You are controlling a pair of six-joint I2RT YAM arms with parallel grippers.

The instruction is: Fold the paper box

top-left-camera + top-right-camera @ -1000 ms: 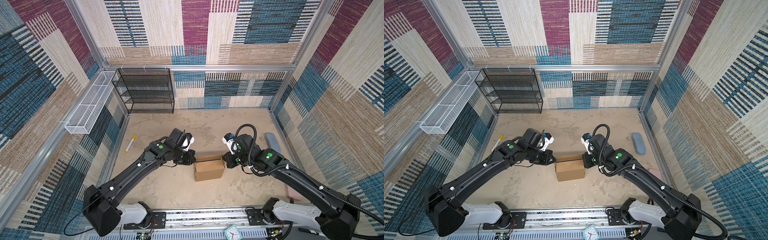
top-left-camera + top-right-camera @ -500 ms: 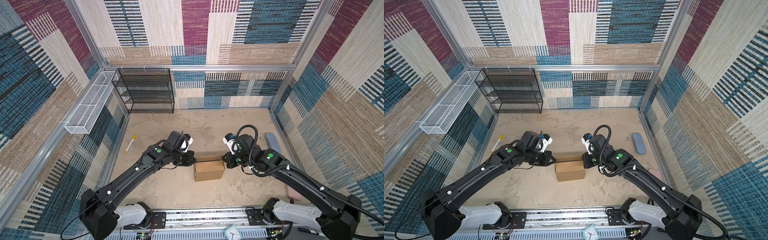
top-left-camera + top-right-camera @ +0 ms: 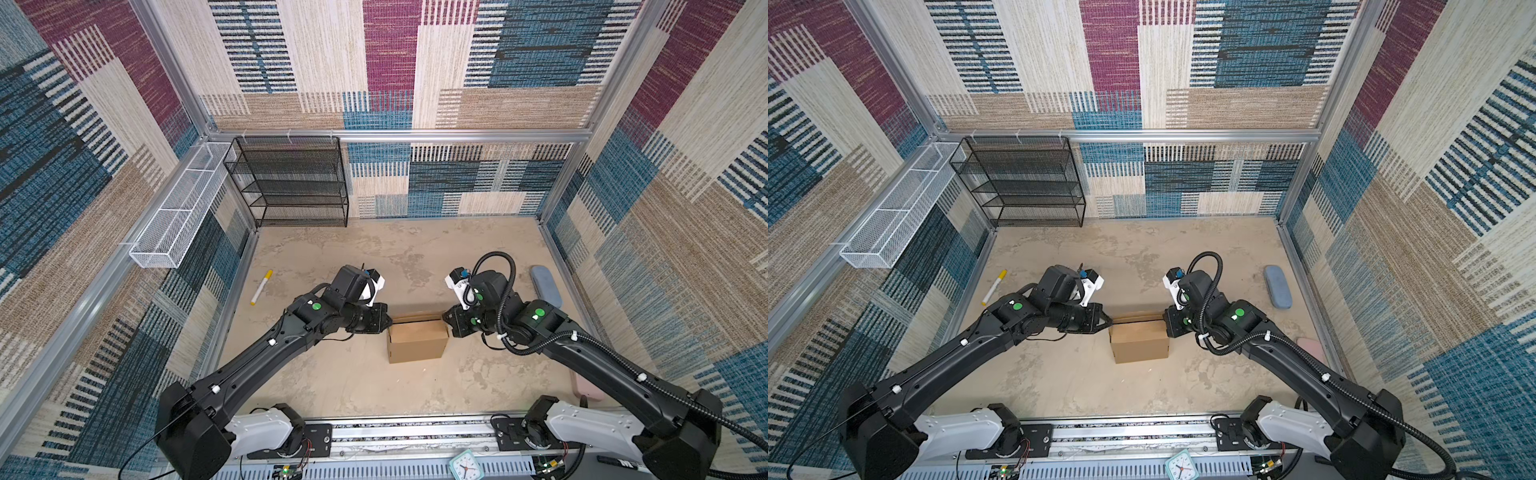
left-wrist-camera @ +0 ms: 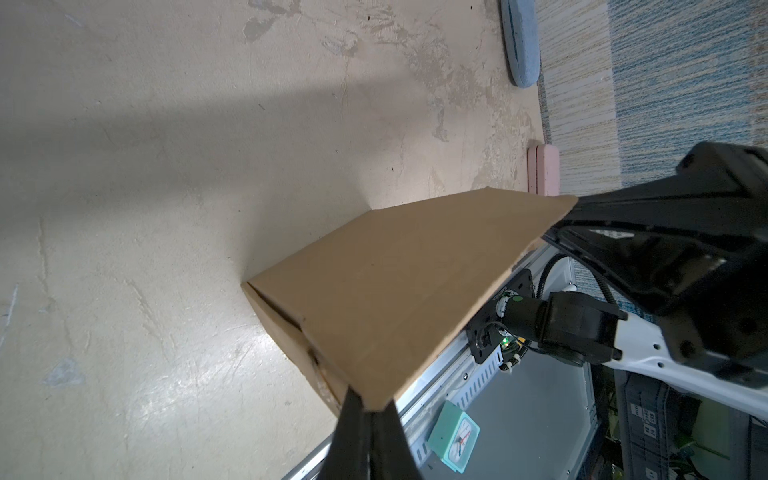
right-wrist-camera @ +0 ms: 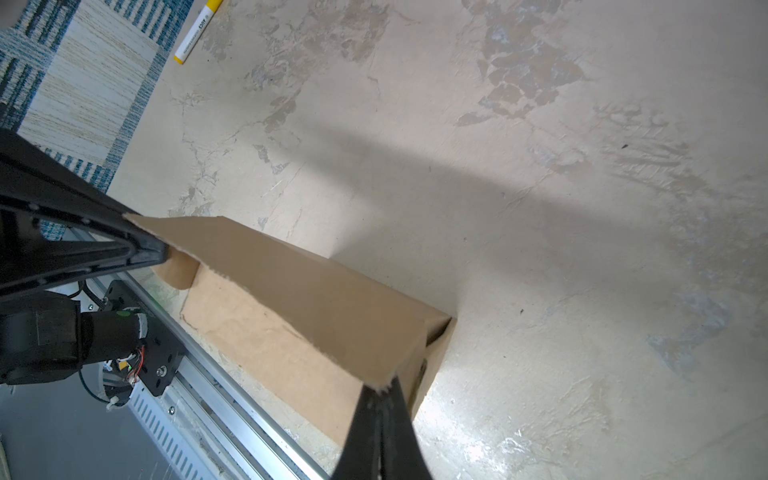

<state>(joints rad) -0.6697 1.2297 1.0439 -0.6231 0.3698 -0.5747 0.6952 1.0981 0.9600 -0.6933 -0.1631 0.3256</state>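
A small paper box (image 3: 417, 343) of plain brown corrugated cardboard is shown near the middle of the table (image 3: 332, 386), between two black robot arms. One broad panel of the box is pinched at the two corners of its free edge. The left claw (image 4: 370, 409) is closed tight on one corner and the right claw (image 5: 380, 388) is closed tight on the other. From the held edge the panel slopes down to a fold at the table.

Only the very tips of the corners are gripped, so a corner could slip free if it is pulled hard. If the arms are moved unevenly, the panel could be twisted or creased off its fold line. The box looks light, so it could be dragged or lifted instead of folded.

The cardboard is matte and unprinted. One cut edge is ragged, and the inner face looks rough and fibrous. The table is beige, mottled and worn. A yellow-capped marker (image 3: 262, 286) lies well apart.
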